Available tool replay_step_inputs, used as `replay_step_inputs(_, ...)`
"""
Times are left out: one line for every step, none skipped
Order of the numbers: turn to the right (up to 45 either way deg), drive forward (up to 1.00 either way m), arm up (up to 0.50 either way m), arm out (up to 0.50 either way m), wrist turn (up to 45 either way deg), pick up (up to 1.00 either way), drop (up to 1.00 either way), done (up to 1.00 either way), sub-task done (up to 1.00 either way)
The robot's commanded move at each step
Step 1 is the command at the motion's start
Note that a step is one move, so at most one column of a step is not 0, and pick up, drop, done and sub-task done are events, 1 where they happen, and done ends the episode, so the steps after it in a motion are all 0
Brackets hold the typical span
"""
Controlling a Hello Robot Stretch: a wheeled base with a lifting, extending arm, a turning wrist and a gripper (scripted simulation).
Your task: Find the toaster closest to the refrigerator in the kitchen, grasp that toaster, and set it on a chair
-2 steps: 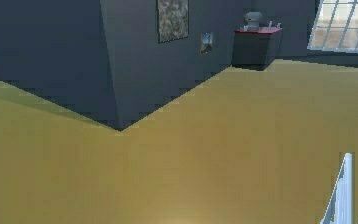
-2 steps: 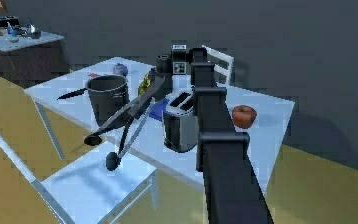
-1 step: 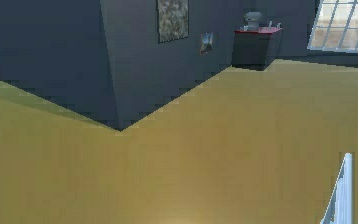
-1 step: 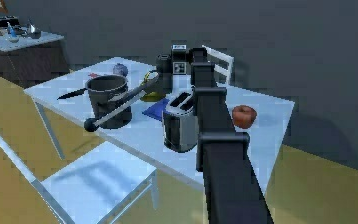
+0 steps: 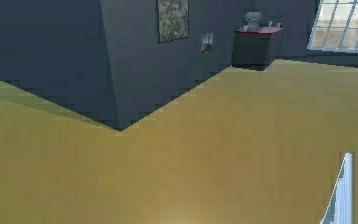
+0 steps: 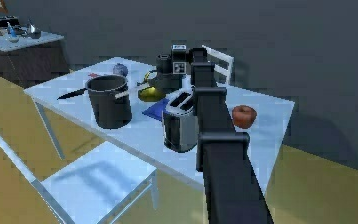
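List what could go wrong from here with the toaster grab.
1. The toaster stands close to the pot and the banana; a sideways approach by the end effector could knock them.
2. The arm runs between the toaster and the apple; a swing might roll the apple off the table.

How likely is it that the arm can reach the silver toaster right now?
Probably yes: the toaster stands on the table right beside the arm, nothing between them, though the gripper sits farther out beyond it.
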Motion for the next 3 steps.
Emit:
replay_step_inputs(0.0, 0.0, 0.0, 0.0, 45.0, 0.0, 0.0, 0.0, 0.0)
replay_step_inputs(0.0, 0.0, 0.0, 0.0, 6.0, 0.0, 0.0, 0.0, 0.0)
replay_step_inputs(0.0, 0.0, -0.3, 0.0, 0.0, 0.0, 0.0, 0.0, 0.0)
